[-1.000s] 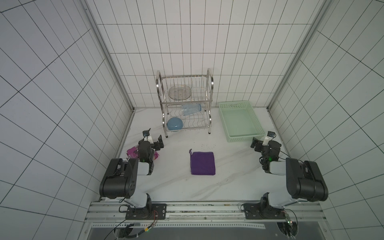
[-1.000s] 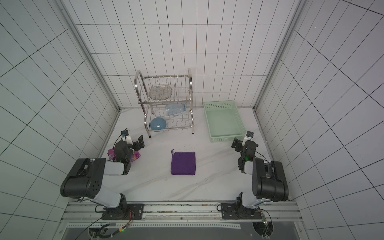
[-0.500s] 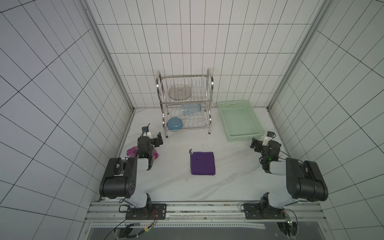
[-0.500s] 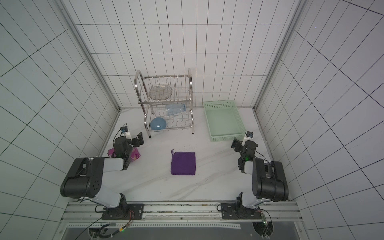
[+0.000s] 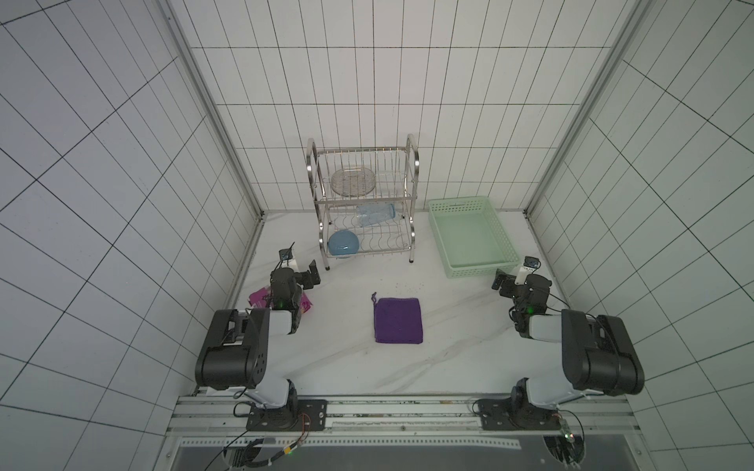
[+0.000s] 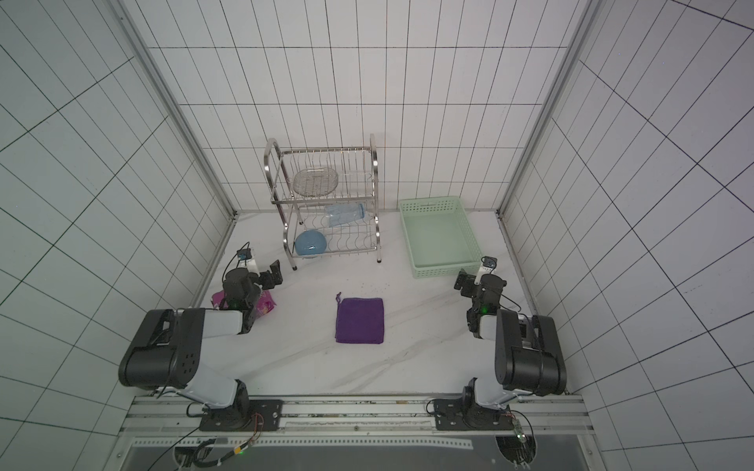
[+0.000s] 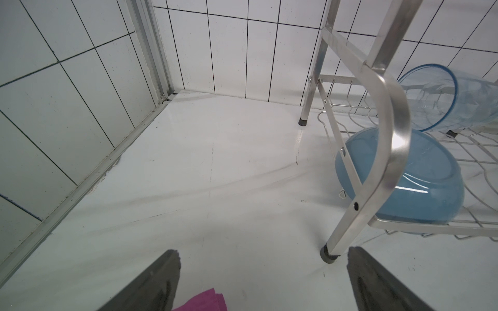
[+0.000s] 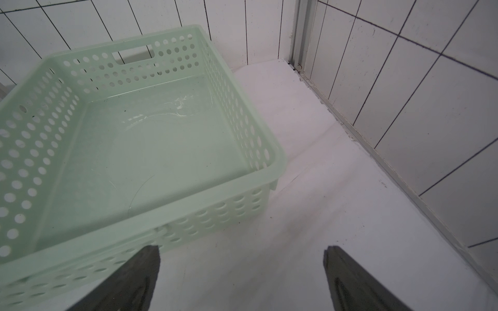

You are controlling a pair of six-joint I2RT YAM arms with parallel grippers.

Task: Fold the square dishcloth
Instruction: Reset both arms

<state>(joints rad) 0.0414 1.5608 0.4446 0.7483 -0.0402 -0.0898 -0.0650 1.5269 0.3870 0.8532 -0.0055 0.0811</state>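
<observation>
Square dishcloth (image 5: pixel 398 320) purple, nubby, flat rectangle; left gripper (image 7: pixel 262 257), right gripper (image 8: pixel 241 250) both spread.

Deep purple square dishcloth (image 5: pixel 398 320), flat mid-table, loop at far-left corner

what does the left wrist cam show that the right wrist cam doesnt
Left wrist only: the metal dish rack holding a blue bowl and a clear blue cup on its side, plus a corner of the pink packet.
Right wrist only: the green basket.
Both: the white table, tiled walls, and an open gripper, the left gripper or the right gripper. Neither shows the square dishcloth.
</observation>
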